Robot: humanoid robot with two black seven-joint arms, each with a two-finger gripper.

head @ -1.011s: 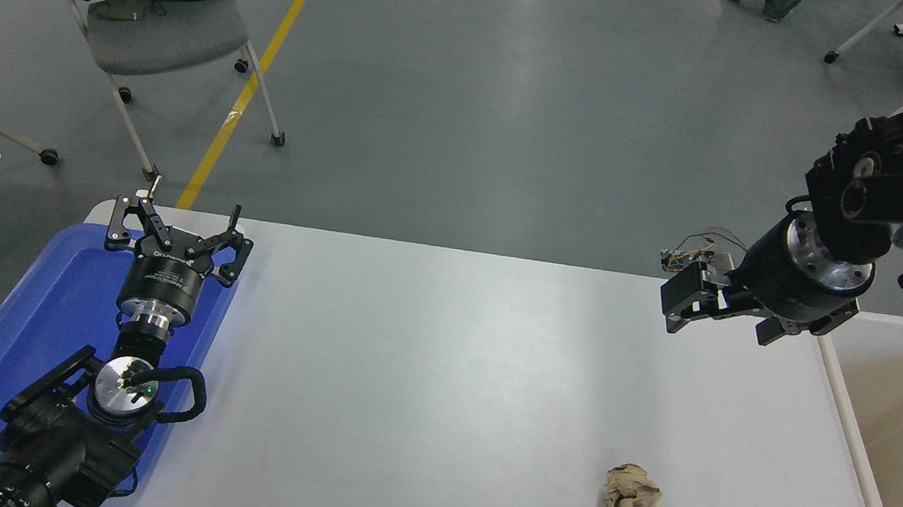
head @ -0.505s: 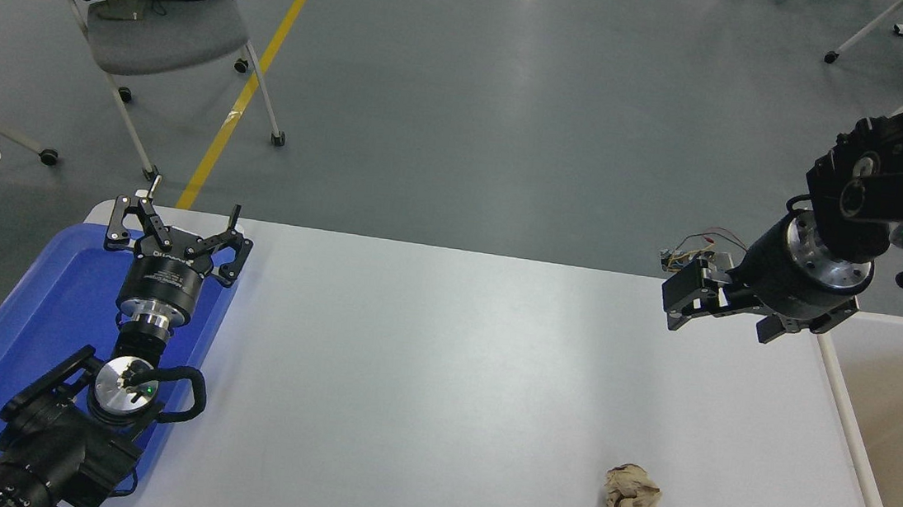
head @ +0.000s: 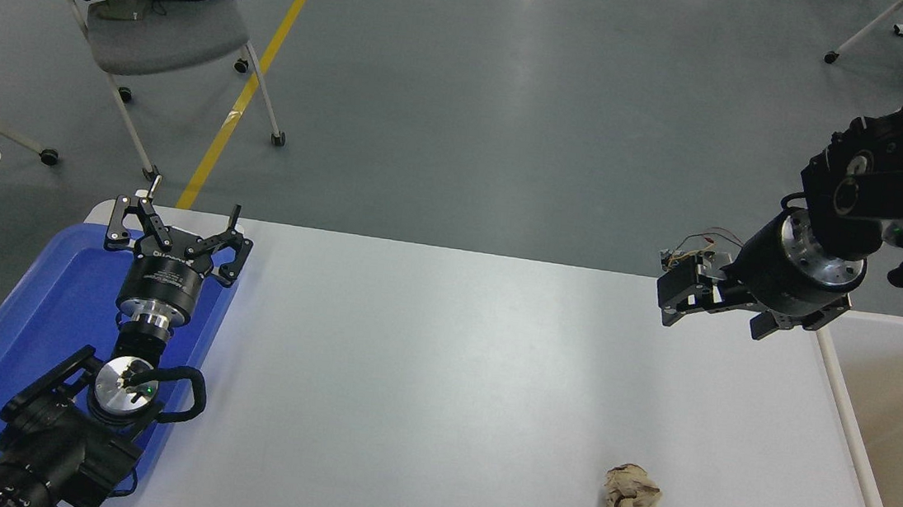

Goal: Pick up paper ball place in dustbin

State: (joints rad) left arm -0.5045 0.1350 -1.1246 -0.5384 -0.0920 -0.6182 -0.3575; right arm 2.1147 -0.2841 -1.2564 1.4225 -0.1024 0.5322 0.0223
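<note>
The paper ball (head: pixel 632 496), a tan wrinkly wad, lies on the white table (head: pixel 424 367) near its front right. The dustbin (head: pixel 846 416), with a white rounded rim and beige inside, stands at the table's right edge. My right gripper (head: pixel 673 295) hangs above the table's far right, well behind the ball, left of the dustbin's far corner, pointing down. It looks open and holds nothing. My left gripper (head: pixel 177 220) is parked open and empty over the blue tray at the lower left.
A shallow blue tray (head: pixel 20 344) lies at the table's left edge under the left arm. Beyond the table's far edge, a grey wheeled chair (head: pixel 166 35) draped with black clothing stands on the floor by a yellow floor line (head: pixel 257 73).
My right gripper has shifted slightly left and away from the camera. The paper ball and the left arm have not moved.
</note>
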